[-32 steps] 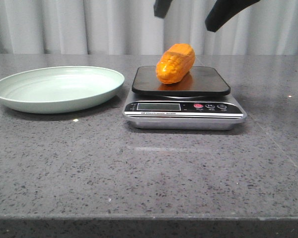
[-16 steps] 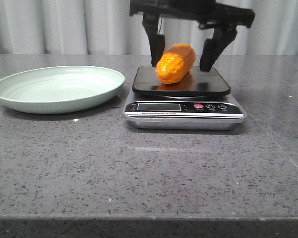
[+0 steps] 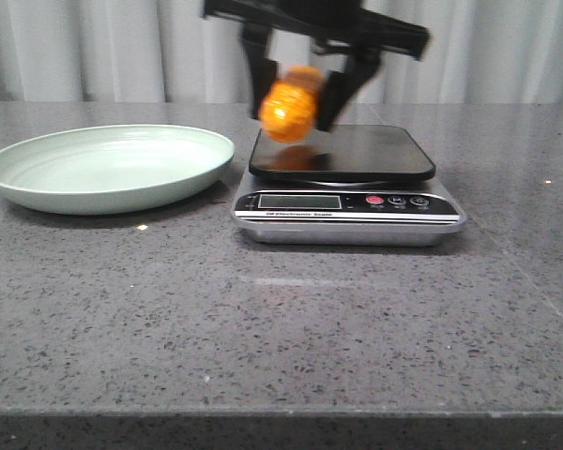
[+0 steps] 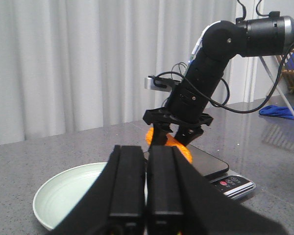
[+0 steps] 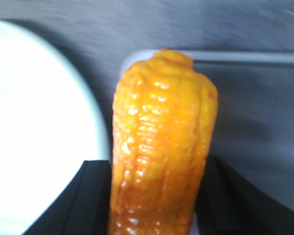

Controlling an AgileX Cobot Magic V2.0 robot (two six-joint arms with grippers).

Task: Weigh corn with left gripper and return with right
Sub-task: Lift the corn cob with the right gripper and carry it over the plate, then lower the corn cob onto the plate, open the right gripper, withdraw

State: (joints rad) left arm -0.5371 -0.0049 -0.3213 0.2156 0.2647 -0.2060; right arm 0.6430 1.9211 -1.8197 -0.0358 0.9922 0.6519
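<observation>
Front view: the corn (image 3: 290, 105) is pinched between the two fingers of the right end effector (image 3: 300, 101) and is held in the air, clear of the scale (image 3: 347, 187) just below and beside the plate (image 3: 108, 169) on the table (image 3: 281, 319). In the left wrist view, the left end effector (image 4: 146, 183) is seen with its fingers pressed together, well apart from the corn (image 4: 170, 142).
</observation>
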